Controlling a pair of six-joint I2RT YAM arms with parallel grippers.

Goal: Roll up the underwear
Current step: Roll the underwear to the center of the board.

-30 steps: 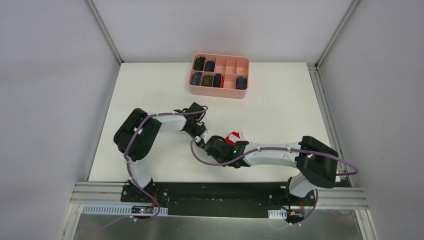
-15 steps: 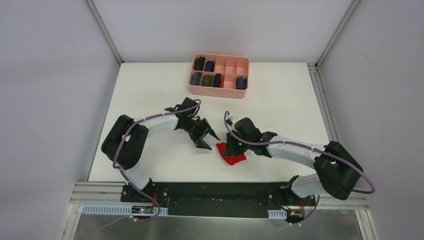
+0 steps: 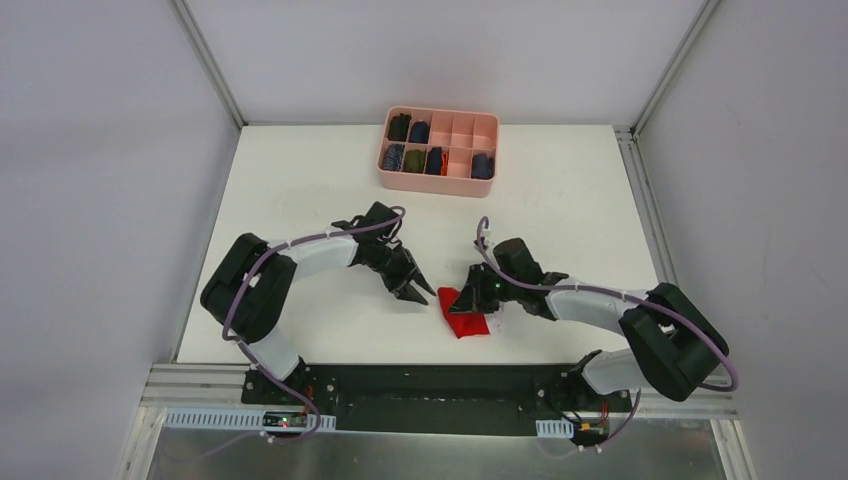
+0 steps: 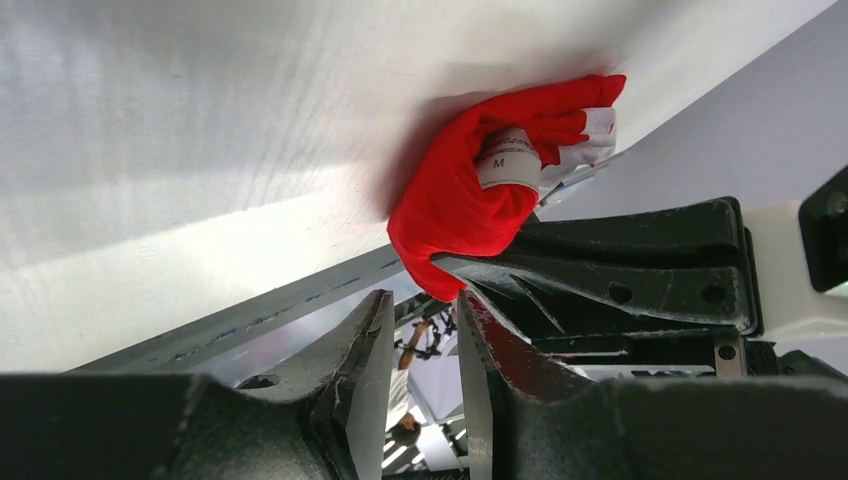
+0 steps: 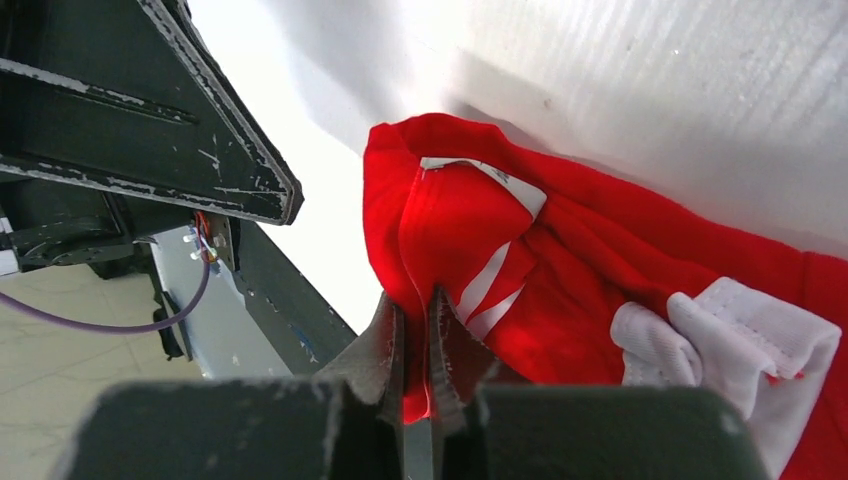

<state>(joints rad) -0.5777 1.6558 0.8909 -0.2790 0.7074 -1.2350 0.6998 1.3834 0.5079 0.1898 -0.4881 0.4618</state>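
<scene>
**Readable text: one size letter only**

A small white tag (image 4: 507, 165) on the red underwear (image 4: 450, 200) is showing a single dark capital "M" in the left wrist view. A line of finer print just above that letter is blurring out and staying unreadable. No other view is giving any readable text, number or sign.
</scene>
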